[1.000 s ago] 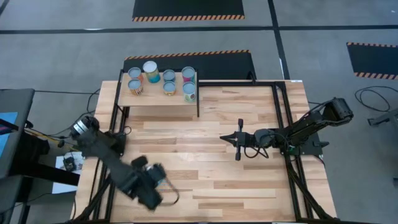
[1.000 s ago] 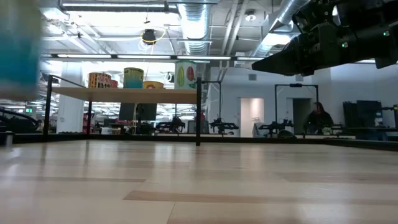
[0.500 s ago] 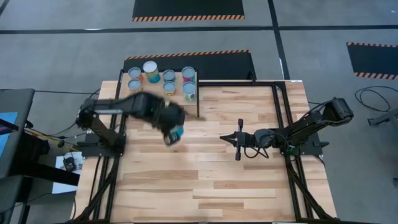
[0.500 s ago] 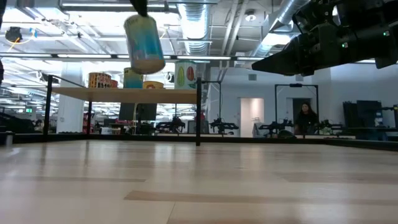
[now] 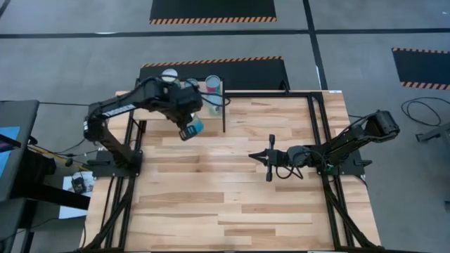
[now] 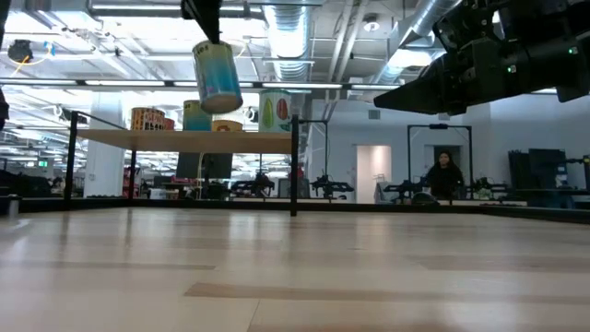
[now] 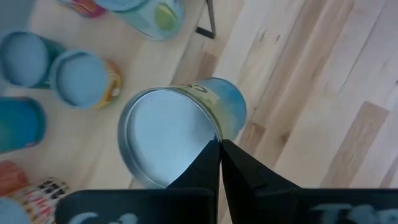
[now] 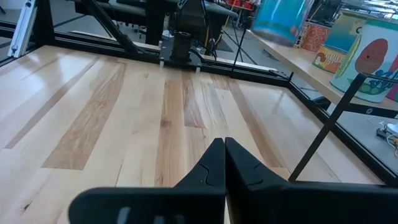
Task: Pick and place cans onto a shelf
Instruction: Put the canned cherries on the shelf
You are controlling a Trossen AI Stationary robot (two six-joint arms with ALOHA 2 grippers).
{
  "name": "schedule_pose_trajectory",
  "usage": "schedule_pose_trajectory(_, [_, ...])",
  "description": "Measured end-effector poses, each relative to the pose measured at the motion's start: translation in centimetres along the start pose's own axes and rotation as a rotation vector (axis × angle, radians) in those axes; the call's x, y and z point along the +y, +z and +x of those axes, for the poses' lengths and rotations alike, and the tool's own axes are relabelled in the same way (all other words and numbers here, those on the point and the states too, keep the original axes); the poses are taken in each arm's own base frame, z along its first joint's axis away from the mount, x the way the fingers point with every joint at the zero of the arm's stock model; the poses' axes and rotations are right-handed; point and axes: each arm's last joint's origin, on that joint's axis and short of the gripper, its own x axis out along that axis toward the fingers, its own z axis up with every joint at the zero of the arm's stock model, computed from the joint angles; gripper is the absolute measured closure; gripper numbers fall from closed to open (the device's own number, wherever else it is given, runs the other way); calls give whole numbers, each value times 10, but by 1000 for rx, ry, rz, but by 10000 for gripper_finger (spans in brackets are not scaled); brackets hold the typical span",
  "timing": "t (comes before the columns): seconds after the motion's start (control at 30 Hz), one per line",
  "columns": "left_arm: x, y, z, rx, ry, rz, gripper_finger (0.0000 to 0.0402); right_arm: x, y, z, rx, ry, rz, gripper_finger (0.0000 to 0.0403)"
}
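My left gripper (image 5: 184, 118) is shut on a blue-labelled can (image 5: 192, 129) with a silvery top (image 7: 165, 140). It holds the can in the air just off the near edge of the light wood shelf (image 5: 156, 117). In the low view the can (image 6: 217, 76) hangs higher than the shelf top (image 6: 184, 140). Several other cans stand upright on the shelf (image 5: 213, 86), (image 6: 275, 111), (image 7: 81, 78). My right gripper (image 5: 253, 157) is shut and empty above the table's right half. My left gripper pinches the can's top rim (image 7: 213, 132) between its two fingers, on one side of the lid. The fingers come from above, pointing down. The can hangs below them, tilted, clear of the table and the shelf.
The shelf's black frame post (image 5: 223, 112) stands at its near right corner, close to the held can. A black frame (image 5: 318, 133) runs along the table's right side. The plank tabletop (image 5: 211, 190) lies between the arms. A person (image 6: 443, 173) stands in the room behind.
My left gripper has carried the can from the table's near left corner up and toward the far edge, to the front of the shelf. The can stays held, lifted clear and tilted.
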Motion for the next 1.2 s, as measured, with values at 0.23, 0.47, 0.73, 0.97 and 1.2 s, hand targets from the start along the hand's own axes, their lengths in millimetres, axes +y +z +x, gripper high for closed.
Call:
schedule_pose_trajectory(0.23, [23, -21, -33, -116, 82, -50, 401, 0, 0, 0, -2, 0, -1, 393])
schedule_pose_trajectory(0.47, [47, -24, -36, -122, 142, -75, 401, 0, 1, 0, -7, -2, 4, 393])
schedule_pose_trajectory(0.73, [65, -32, 8, 73, 187, -61, 401, 0, 1, 0, -8, -2, 4, 393])
schedule_pose_trajectory(0.97, [72, -35, 22, 136, 254, -41, 401, 0, 0, 0, -4, -2, 0, 393])
schedule_pose_trajectory(1.2, [79, -35, 23, 137, 318, -56, 401, -1, 1, 0, -7, -3, 2, 393])
